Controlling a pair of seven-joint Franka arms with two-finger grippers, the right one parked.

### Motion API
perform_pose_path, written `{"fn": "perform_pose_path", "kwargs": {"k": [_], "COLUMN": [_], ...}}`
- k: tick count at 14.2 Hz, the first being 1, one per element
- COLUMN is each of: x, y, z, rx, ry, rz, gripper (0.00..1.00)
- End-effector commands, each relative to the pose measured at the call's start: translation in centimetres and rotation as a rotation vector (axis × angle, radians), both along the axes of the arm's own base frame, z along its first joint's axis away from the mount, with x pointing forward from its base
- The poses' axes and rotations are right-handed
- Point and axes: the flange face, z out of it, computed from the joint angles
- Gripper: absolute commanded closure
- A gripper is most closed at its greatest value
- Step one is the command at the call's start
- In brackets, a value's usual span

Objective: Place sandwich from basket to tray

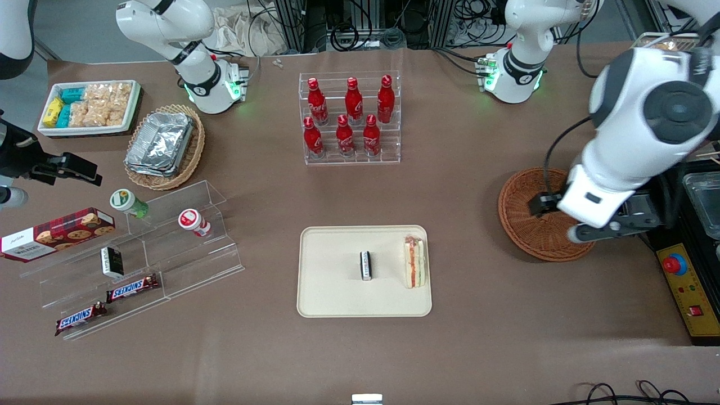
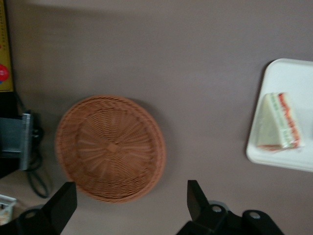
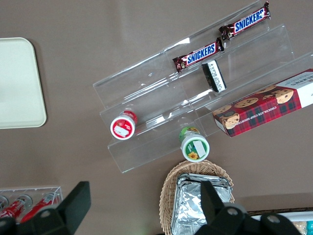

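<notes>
The sandwich (image 1: 415, 262) already lies on the tray (image 1: 332, 292), resting on its side close to the tray's edge on the working arm's end, with a small dark packet (image 1: 365, 265) beside it near the tray's middle. The basket (image 1: 520, 222) sits well apart from the tray, toward the working arm's end of the table, and the wrist view shows its woven bottom (image 2: 110, 147) bare, with nothing in it. The gripper (image 2: 129, 203) hangs above the basket's middle with its two fingers (image 2: 61, 203) spread wide and nothing between them. Judged from how things lie, the placing itself looks done: the sandwich is out of the basket, inside the tray's rim, and free of the gripper. What seems left, if anything, is only for the arm to draw clear of the work area.
</notes>
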Motion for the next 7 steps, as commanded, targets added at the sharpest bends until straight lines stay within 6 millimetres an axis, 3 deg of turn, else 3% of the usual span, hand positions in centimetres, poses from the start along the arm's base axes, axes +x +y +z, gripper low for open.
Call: {"fn": "perform_pose_path", "kwargs": {"k": [1, 5, 7], "x": [-1.5, -1.9, -2.2], "y": [4.6, 11.1, 12.2], "z": [1.5, 3.0, 3.6], "rx": [-0.006, -0.071, -0.076], "ry": [0.041, 0.04, 0.038], "rz": [-0.055, -0.052, -0.066], "gripper": [0.0, 0.0, 0.0]}}
